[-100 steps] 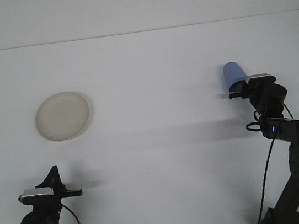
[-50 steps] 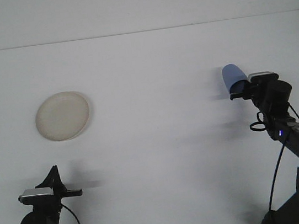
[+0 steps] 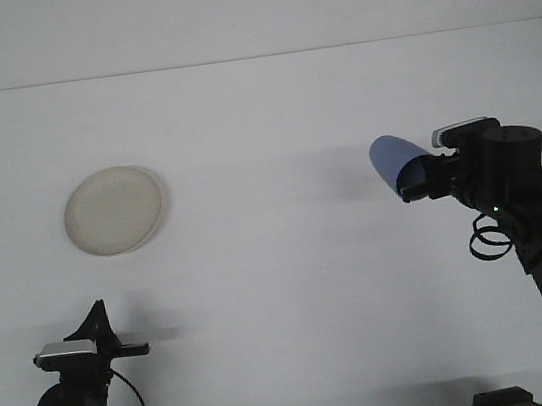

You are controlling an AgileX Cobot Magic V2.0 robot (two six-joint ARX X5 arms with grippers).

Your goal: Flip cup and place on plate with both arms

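The right gripper (image 3: 418, 182) has its fingers clamped on the blue cup (image 3: 393, 160), which is tilted and held above the white counter (image 3: 284, 292) — well apart from the cream plate (image 3: 114, 210) on the left side. The left gripper (image 3: 97, 318) is low near the front edge, and I cannot tell if its fingers are apart or together.

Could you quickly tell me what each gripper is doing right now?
Left gripper: holding nothing, can't tell if open or closed.
Right gripper: shut on the blue cup.

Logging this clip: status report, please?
Right gripper shut on blue cup, lifted, tilted. Left gripper idle, low. Plate bare, path open.
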